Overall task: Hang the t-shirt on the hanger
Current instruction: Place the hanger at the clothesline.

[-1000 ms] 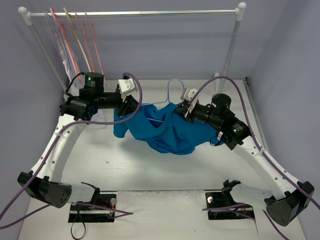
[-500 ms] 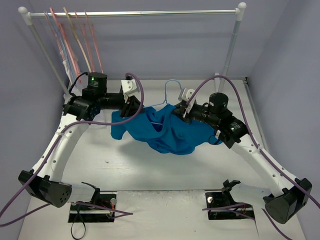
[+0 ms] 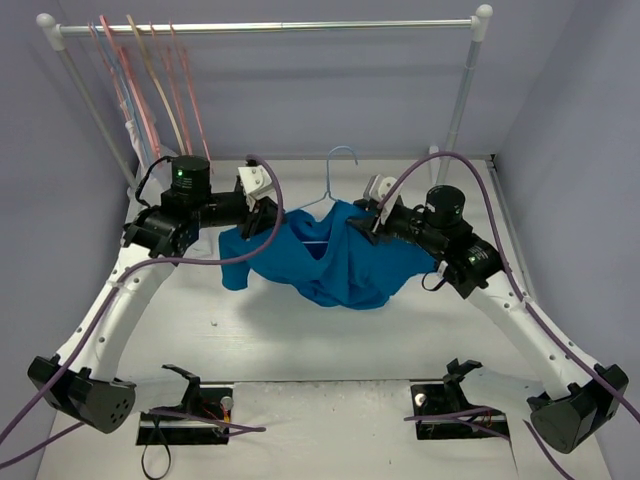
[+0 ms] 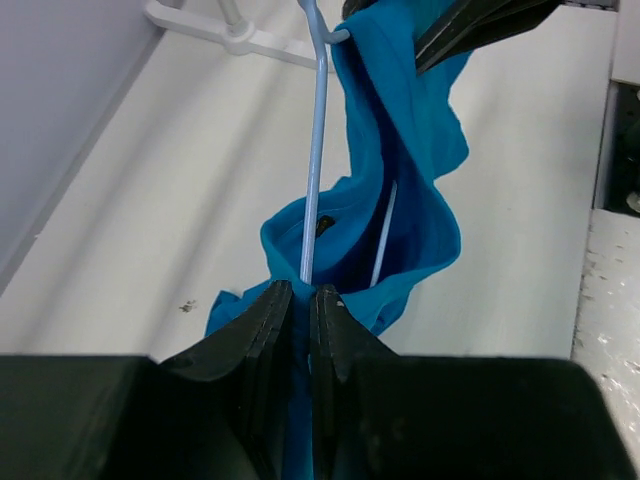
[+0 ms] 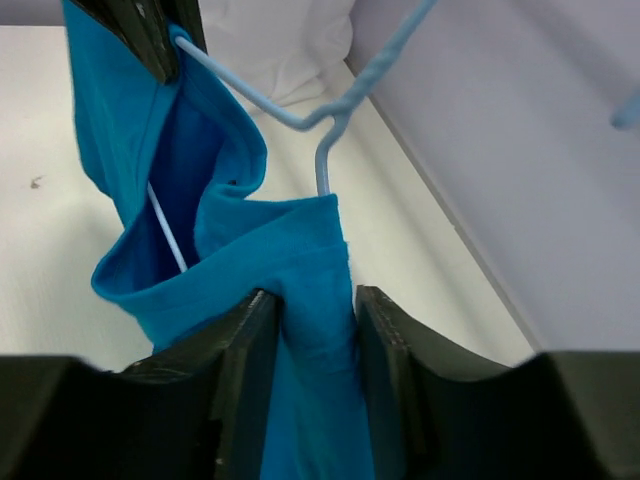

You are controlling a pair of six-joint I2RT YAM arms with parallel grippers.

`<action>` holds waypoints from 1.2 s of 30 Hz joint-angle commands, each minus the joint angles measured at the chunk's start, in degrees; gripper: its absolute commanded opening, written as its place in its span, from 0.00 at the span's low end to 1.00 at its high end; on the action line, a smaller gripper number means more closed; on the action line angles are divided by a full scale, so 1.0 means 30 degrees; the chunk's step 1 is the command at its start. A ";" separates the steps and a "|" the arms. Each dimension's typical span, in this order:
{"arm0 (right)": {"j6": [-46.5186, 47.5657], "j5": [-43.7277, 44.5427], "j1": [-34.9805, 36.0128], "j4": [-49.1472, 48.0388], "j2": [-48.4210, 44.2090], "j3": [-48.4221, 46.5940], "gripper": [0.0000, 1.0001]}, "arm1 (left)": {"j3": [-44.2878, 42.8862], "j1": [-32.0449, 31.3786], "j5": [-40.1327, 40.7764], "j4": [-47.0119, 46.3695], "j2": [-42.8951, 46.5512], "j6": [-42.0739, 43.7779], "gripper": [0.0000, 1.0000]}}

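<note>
The bright blue t-shirt (image 3: pixel 335 262) hangs bunched above the table between both grippers. The light-blue hanger (image 3: pixel 338 170) sticks up out of its collar, hook toward the back. My left gripper (image 3: pixel 268 214) is shut on the shirt's left shoulder; in the left wrist view its jaws (image 4: pixel 301 295) pinch blue cloth where the hanger's arm (image 4: pixel 318 150) runs into it. My right gripper (image 3: pixel 371 220) is opening around a fold of the shirt (image 5: pixel 310 270) just below the hanger's neck (image 5: pixel 322 165). The hanger's lower bar (image 5: pixel 165 228) shows inside the shirt.
A white garment rack (image 3: pixel 270 27) stands at the back, with pink and tan hangers (image 3: pixel 150 90) and a whitish garment (image 3: pixel 135 135) at its left end. Its right post (image 3: pixel 462 95) and the purple walls lie close behind the arms.
Both grippers have shifted slightly with the shirt and hanger between them. The hanger's hook now stands a little higher and farther back, and the shirt's left sleeve hangs lower.
</note>
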State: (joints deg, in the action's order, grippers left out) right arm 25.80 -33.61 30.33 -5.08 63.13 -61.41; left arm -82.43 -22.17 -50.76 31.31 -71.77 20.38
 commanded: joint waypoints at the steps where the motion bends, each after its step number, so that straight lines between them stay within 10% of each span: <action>1: 0.0714 0.0945 -0.0410 -0.0622 -0.1004 -0.1064 0.39 | 0.0112 -0.0021 0.1186 -0.4544 0.1538 -0.1050 0.00; 14: 0.1537 0.3990 -0.0763 0.1635 -0.2908 -0.3023 0.54 | 0.1405 -0.0021 0.4146 -0.9673 0.3619 -0.4476 0.00; 36: -0.0280 0.6133 -0.0763 -0.0912 -0.4403 -0.3000 0.60 | -0.9469 -0.0021 0.7225 -0.9442 0.1421 -0.7435 0.00</action>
State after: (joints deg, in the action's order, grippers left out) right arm 26.59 -16.32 28.42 -0.45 50.33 -70.70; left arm -110.37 -22.17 -28.18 7.57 -68.40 1.17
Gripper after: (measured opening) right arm 0.599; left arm 0.115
